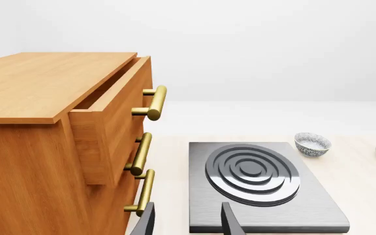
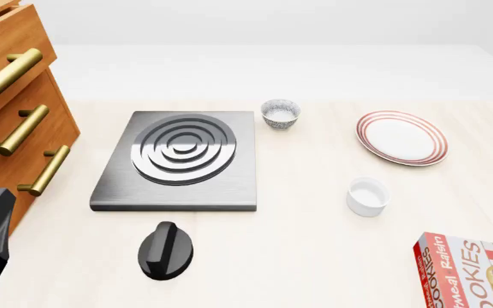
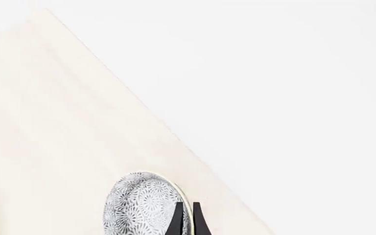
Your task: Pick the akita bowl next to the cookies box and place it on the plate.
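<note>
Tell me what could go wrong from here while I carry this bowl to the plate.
The right gripper seems to pinch only the thin rim of the speckled bowl, which hangs tilted, so it might slip. The front view shows neither, so lining up over the plate is guesswork; the cup stands close by.

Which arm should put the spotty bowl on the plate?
Right. The right gripper pinches the akita bowl by its rim. The left gripper is open and empty, by the wooden drawers, across the stove from the plate.
</note>
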Action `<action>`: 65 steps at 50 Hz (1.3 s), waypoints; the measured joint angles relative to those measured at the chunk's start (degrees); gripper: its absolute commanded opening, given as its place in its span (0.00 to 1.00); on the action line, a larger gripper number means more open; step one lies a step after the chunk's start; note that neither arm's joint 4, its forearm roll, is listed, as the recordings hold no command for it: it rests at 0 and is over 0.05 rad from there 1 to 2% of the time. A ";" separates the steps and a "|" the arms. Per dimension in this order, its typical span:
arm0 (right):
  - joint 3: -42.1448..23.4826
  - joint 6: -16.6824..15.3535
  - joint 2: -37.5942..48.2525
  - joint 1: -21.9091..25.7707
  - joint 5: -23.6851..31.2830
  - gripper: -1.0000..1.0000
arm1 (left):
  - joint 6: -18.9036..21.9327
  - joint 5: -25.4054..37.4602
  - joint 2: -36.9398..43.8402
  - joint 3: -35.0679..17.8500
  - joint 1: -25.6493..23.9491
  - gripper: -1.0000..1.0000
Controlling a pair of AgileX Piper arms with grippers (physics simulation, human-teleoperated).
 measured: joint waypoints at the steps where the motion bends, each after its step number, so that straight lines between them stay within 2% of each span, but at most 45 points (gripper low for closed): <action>1: 0.00 0.15 -0.41 0.17 0.26 0.00 | 0.00 0.00 0.00 0.00 0.00 1.00; 36: -0.72 6.81 -9.70 9.20 8.65 0.00 | 0.00 0.00 0.00 0.00 0.00 1.00; 65: 1.64 12.75 -13.02 18.25 10.96 0.00 | 0.00 0.00 0.00 0.00 0.00 1.00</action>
